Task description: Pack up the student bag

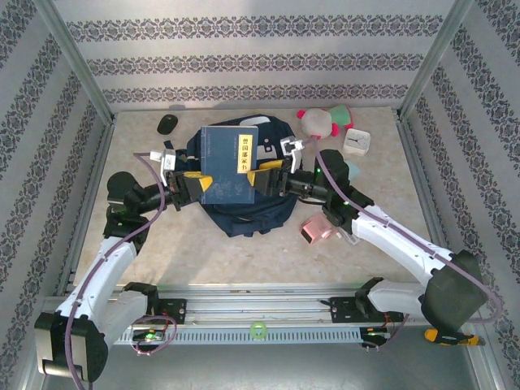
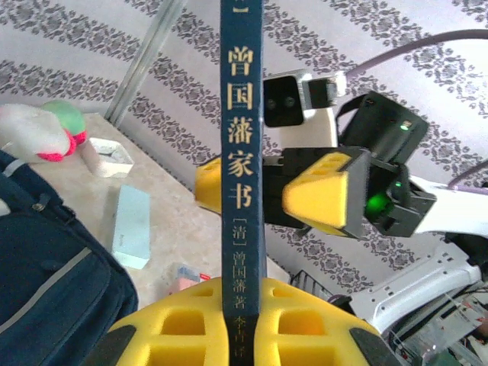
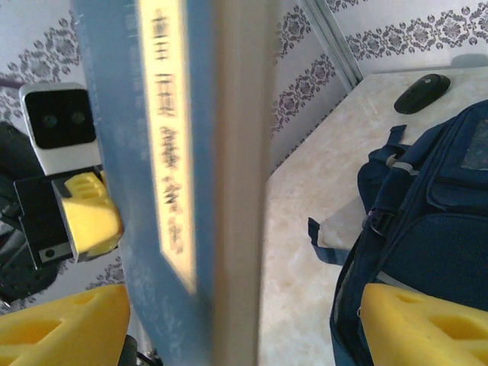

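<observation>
Two-armed work over the student bag (image 1: 244,213), centred on the table (image 1: 203,260). Clamped on the blue book (image 1: 230,162) with the left gripper (image 1: 199,184); spread wide about its other edge with the right gripper (image 1: 262,178).

left arm (image 1: 110,260): bent inward | left gripper (image 1: 197,185): clamped on book (image 1: 230,166) | right arm (image 1: 398,240): elbow out, wrist turned inward | right gripper (image 1: 264,180): jaws spread wide (facing its partner, straddling the book's opposite edge)
</observation>
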Controlling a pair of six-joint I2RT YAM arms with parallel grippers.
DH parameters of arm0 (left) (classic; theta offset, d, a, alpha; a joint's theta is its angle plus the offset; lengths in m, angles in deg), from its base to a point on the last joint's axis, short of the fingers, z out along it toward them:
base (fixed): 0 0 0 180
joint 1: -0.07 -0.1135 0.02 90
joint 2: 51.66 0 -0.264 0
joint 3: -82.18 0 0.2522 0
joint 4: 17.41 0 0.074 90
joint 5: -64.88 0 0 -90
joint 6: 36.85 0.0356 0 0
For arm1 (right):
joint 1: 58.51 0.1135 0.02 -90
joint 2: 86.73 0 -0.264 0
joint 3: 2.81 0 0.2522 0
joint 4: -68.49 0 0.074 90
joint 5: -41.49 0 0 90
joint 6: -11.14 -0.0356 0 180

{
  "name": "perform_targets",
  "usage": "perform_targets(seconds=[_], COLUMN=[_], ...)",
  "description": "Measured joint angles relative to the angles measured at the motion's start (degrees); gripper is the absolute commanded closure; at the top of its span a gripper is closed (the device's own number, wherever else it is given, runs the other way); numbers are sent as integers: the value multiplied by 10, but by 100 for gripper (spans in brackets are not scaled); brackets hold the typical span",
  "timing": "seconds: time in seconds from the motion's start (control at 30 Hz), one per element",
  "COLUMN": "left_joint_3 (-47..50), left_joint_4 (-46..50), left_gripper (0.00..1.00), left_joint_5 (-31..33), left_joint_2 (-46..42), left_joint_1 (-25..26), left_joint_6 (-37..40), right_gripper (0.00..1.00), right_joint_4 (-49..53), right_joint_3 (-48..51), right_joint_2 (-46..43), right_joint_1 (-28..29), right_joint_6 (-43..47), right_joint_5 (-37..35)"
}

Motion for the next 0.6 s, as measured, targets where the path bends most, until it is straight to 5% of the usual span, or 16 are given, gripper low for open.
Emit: perform_targets(seconds=[0.17,0.3,0.37,0.43,0.53,0.6], left_joint_3=[3,5,7,12,13,4], left_joint_4=[-55,-98,-115,-122,-96,-21], left_gripper=[100,100,96,80,45,35], left_joint_5=[1,5,7,10,27,49], left_joint_2=[2,9,14,17,9,-10], left_joint_1=[9,24,30,33,34,34], left_joint_6=[-29,-53,-63,-67,-43,8], right_gripper=[30,52,74,96,100,100], right_joint_4=[-62,-134,-157,-175,-194,-183], right_joint_3=[4,10,14,18,39,70], right_joint_2=[10,34,40,41,34,14], right_joint_1=[0,0,0,0,-7,-16], right_joint_6=[-43,-88,-103,-114,-109,-79], right_joint_5=[66,137,161,176,182,172])
